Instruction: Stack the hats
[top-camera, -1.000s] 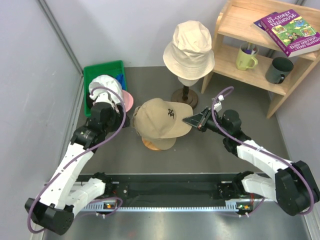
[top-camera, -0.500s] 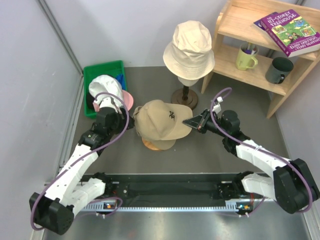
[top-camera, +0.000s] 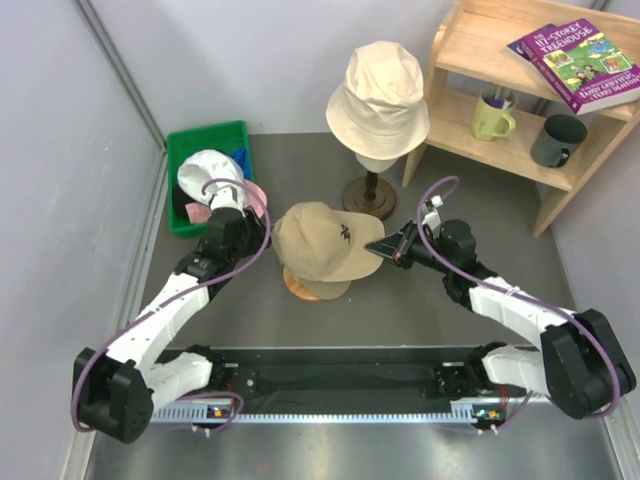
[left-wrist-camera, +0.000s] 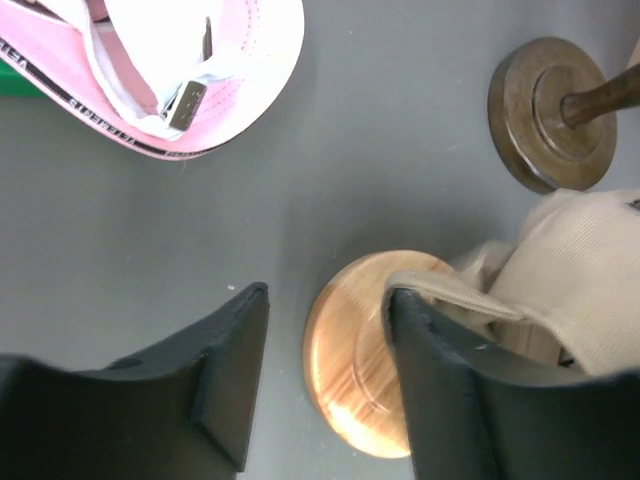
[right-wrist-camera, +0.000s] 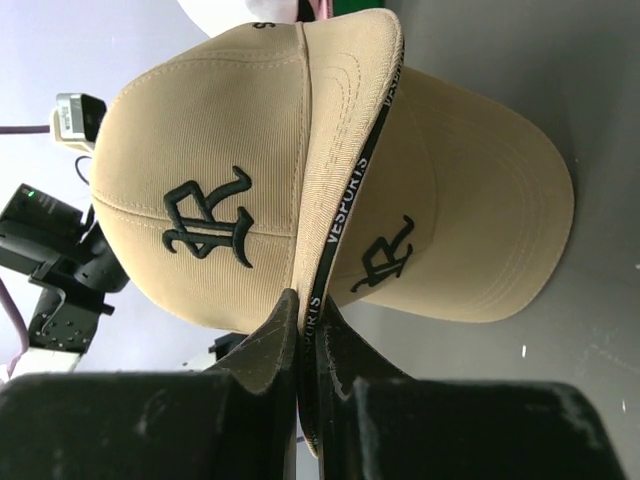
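A tan cap (top-camera: 325, 238) with a dark logo sits over a round wooden stand (top-camera: 315, 288) at mid table. My right gripper (top-camera: 385, 245) is shut on its brim edge (right-wrist-camera: 318, 260), fingertips (right-wrist-camera: 285, 320) pinching the black tape. A second tan brim (right-wrist-camera: 470, 220) with the same logo shows just under it. My left gripper (left-wrist-camera: 328, 295) is open at the cap's back, above the stand's wooden base (left-wrist-camera: 350, 350). Its right finger (left-wrist-camera: 440, 390) touches the cap's rear strap (left-wrist-camera: 450, 288). White (top-camera: 208, 168), pink (top-camera: 256, 196) and blue (top-camera: 240, 157) caps lie at a green bin (top-camera: 200, 135). A cream bucket hat (top-camera: 378, 95) tops a head form.
The head form's dark pedestal (top-camera: 370, 195) stands just behind the tan cap, its round foot (left-wrist-camera: 550, 110) close to my right gripper. A wooden shelf (top-camera: 520, 90) with two mugs and a book fills the back right. Grey walls close in the left and back.
My left gripper has moved right and nearer to the tan cap's back, and its jaws have narrowed. The cap has shifted slightly; the right gripper keeps its hold.
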